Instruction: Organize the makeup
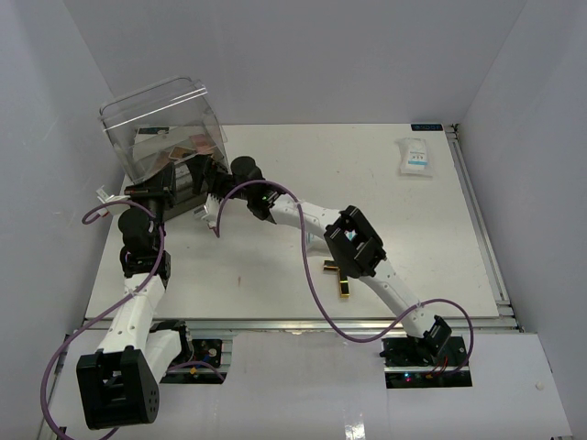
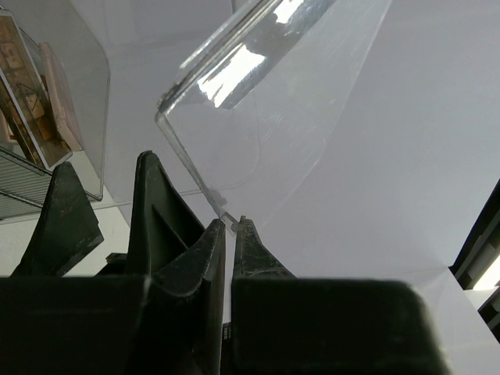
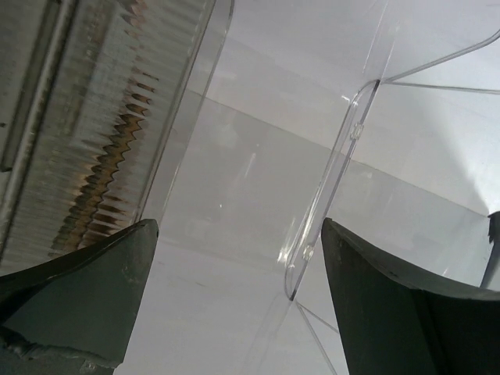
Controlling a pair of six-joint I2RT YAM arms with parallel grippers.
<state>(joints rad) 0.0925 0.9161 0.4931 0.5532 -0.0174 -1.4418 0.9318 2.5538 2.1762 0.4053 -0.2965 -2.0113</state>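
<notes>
Both arms meet at the tilted clear plastic box point(image 1: 160, 110) in the tabletop's point(image 1: 275, 266) far left corner: my left gripper point(image 2: 230, 225) is pinched together on its thin clear wall, and my right gripper point(image 3: 238, 226) is spread wide at its mouth. The palettes point(image 1: 179, 147) sit inside (pink-brown through the plastic), a sachet point(image 1: 415, 156) lies at the far right corner, and the lipstick tubes point(image 1: 341, 278) are by the near edge.
</notes>
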